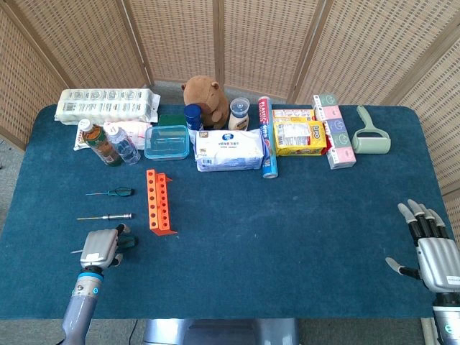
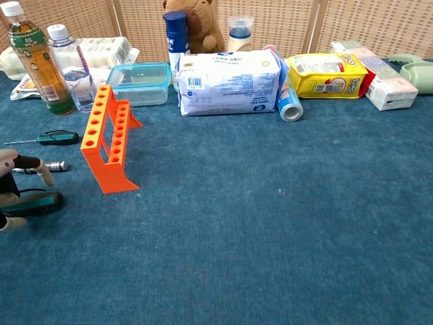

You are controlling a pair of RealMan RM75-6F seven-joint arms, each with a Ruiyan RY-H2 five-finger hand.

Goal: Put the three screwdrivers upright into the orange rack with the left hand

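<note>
The orange rack [image 1: 159, 201] [image 2: 108, 145] lies left of centre on the blue table. Left of it lie three screwdrivers: a thin green-handled one [image 1: 115, 192] [image 2: 54, 138] farthest back, a silver one [image 1: 108, 216] [image 2: 57, 165] in the middle, and a thick dark-green-handled one [image 1: 129, 242] [image 2: 37, 201] nearest. My left hand [image 1: 100, 249] [image 2: 15, 193] sits low over the thick one's handle, a finger arched above it and the thumb below, with a gap still showing. My right hand [image 1: 435, 255] rests open at the front right, holding nothing.
Along the back stand two bottles [image 2: 40, 61], a clear lidded box [image 1: 167, 141], a white wipes pack [image 1: 230, 149], a blue can [image 2: 289, 105], a yellow packet [image 1: 300, 136], a plush toy [image 1: 205, 97] and a lint roller [image 1: 371, 136].
</note>
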